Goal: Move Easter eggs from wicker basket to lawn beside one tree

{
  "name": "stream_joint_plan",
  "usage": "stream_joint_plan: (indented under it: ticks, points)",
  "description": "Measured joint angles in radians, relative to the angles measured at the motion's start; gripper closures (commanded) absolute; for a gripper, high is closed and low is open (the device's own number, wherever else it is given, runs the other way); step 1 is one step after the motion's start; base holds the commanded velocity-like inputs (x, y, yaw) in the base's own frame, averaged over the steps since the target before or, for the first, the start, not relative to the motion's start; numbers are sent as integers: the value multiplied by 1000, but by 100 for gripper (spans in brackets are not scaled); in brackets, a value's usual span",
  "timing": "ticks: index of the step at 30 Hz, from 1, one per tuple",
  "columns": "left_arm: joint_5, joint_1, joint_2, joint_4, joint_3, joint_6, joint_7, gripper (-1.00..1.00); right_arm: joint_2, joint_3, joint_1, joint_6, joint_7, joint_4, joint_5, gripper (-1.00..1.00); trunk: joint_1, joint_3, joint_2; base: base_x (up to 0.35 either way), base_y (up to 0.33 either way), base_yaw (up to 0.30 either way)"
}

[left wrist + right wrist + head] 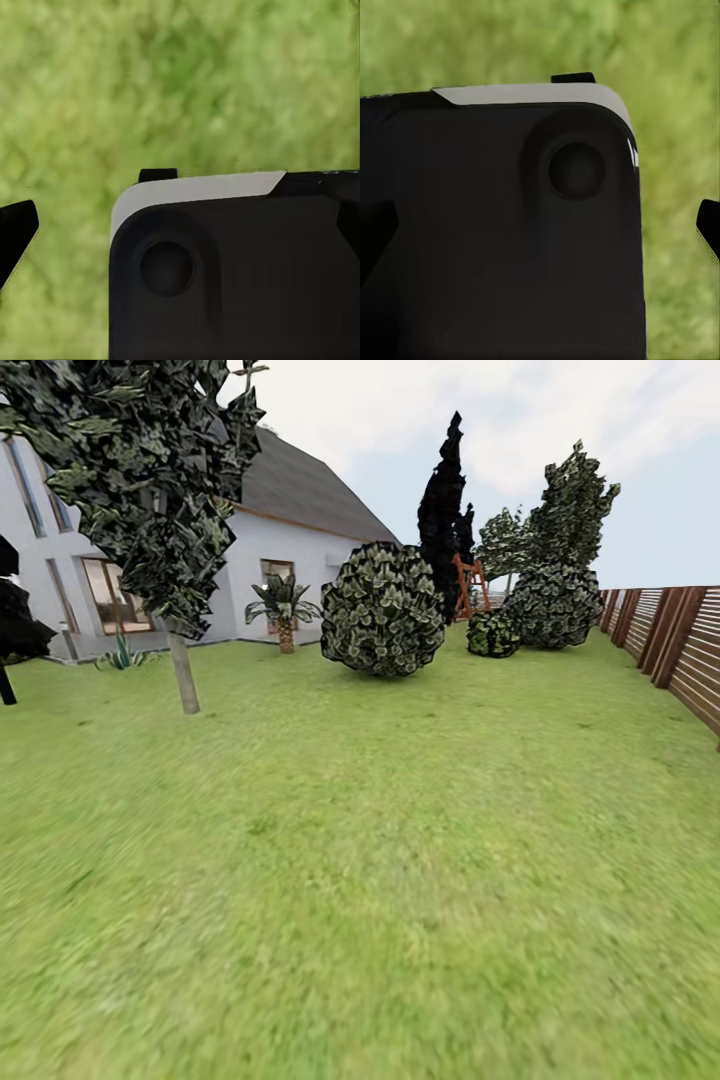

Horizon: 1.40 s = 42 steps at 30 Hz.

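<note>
How the jaws stand cannot be told on either arm; in the left wrist view a dark fingertip (16, 232) shows at one edge and a black part of the robot's own body (240, 270) lies in front of the rest, with blurred grass beyond; in the right wrist view a like fingertip (709, 225) sits beside the same sort of black housing (502, 225); nothing is seen held. Outward, the head view looks across the lawn (380, 880); the tree (182, 670) with the pale slim trunk stands to the left, a round bush (383, 610) to its right and farther back, the all-black tree (443, 500) behind that bush, the slat fence (680, 650) far right of the trunk. Judging by this, the robot is travelling and searching; neither eggs nor basket are in sight; the base should probably turn slowly until the basket appears, noting this trunk as the drop place.
</note>
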Motion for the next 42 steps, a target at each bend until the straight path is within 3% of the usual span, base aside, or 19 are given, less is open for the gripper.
stream_joint_plan:
  ticks: [31,42]
  points:
    - [0,0,0,0,0,0,0,-100,0,0,0,-1,0,0,0,-100,0,4,0,312,0,-55]
    - [0,0,0,0,0,0,0,-100,0,0,0,-1,0,0,0,-100,0,6,0,310,0,-214]
